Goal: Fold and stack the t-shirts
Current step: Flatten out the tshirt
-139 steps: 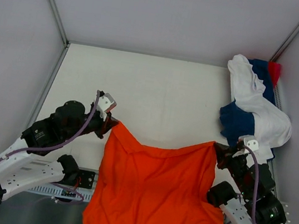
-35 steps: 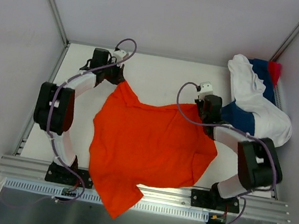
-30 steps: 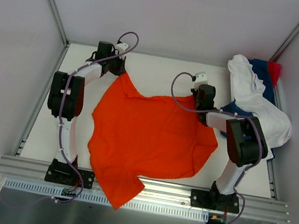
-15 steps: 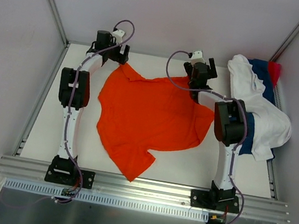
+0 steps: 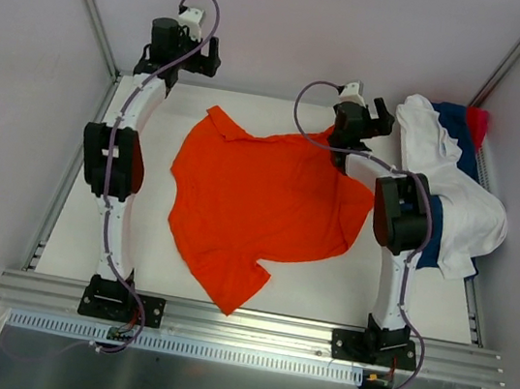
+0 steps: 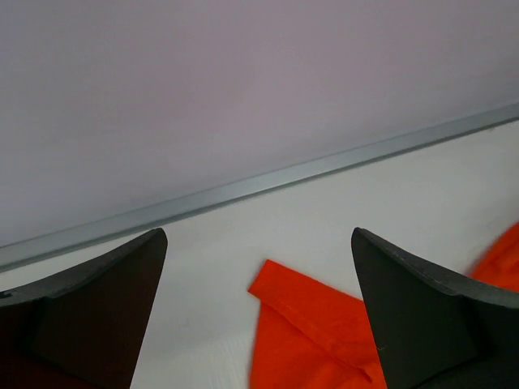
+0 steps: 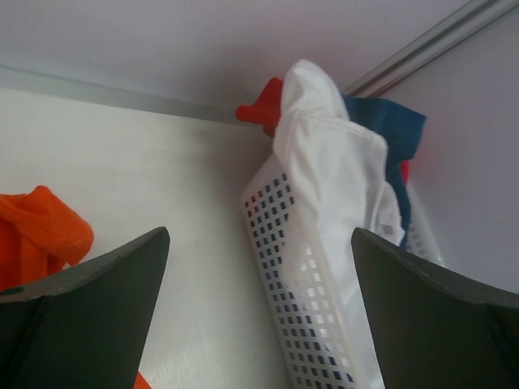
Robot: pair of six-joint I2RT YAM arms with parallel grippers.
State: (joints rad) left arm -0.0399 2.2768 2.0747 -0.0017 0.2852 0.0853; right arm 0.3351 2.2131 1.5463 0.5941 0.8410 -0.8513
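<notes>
With the left end effector (image 5: 183, 52) and right end effector (image 5: 361, 122) both wide and empty, the orange t-shirt (image 5: 258, 204) lies rumpled on the counter (image 5: 325, 283) left of the basket (image 7: 300, 275), so folding now could trap creases.

One overhead cam, two wrist cams, all facing the far wall (image 5: 295, 24).
Top view looks down from above and behind the arm bases (image 5: 112, 302), whole tabletop (image 5: 325, 284) in frame. Left wrist cam sits low and close, peeking between its jaws at a corner of the orange t-shirt (image 6: 308, 332) (image 5: 260, 195); right wrist cam likewise at the white t-shirt (image 7: 324, 154) (image 5: 441, 163). Both spots show overhead.
</notes>
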